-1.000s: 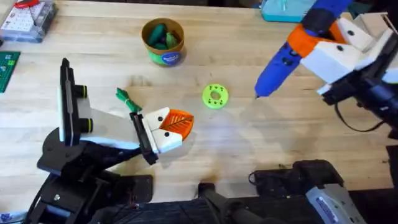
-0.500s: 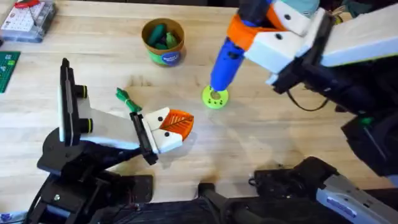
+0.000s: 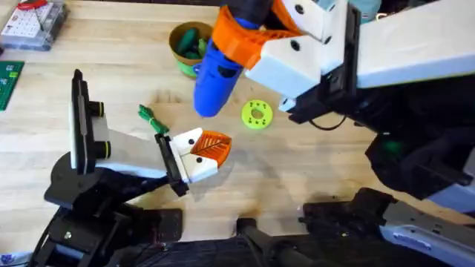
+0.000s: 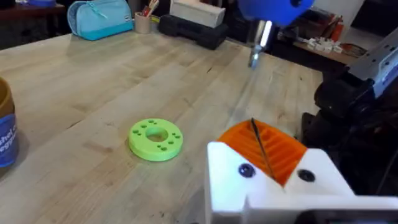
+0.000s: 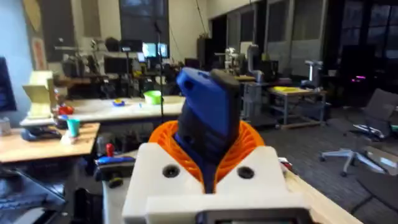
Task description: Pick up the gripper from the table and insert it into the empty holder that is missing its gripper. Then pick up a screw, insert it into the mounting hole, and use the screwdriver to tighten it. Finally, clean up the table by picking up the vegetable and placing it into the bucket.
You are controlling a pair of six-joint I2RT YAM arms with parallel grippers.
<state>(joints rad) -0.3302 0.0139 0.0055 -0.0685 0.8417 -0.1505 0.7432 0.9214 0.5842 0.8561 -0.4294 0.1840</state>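
From above, the left arm reaches in from the lower left of the surface (image 3: 312, 163), its white part angling out from the black base to a black plate and white block. The left end effector's shut finger pads, the small orange ribbed wedge, sit against that block at the arm's tip. Beside the left arm's wrist lies the vegetable (image 3: 152, 119), slim and dark green, flat on the wood. Farther out from the left arm stands the bucket (image 3: 191, 46), with green pieces inside it. A flat bright green disc (image 3: 257, 114) with holes lies beside the left arm's tip, toward the right arm's side. The right end effector (image 3: 249, 37) comes in large and high, its orange pads clamped around the blue screwdriver (image 3: 214, 74), which tilts down with its lower end above the wood between the bucket and the left arm's tip.

Over to the left wrist view: the left end effector's orange pads sit close up on their white block, shut. The green disc (image 4: 155, 138) lies on the surface (image 4: 93, 87) just past those pads. The screwdriver's (image 4: 273, 9) blue body hangs above, its metal bit pointing down, clear of the wood.

Now the right wrist view: the right end effector (image 5: 208, 158) grips the screwdriver (image 5: 208, 112), the blue body rising up between the orange pads.
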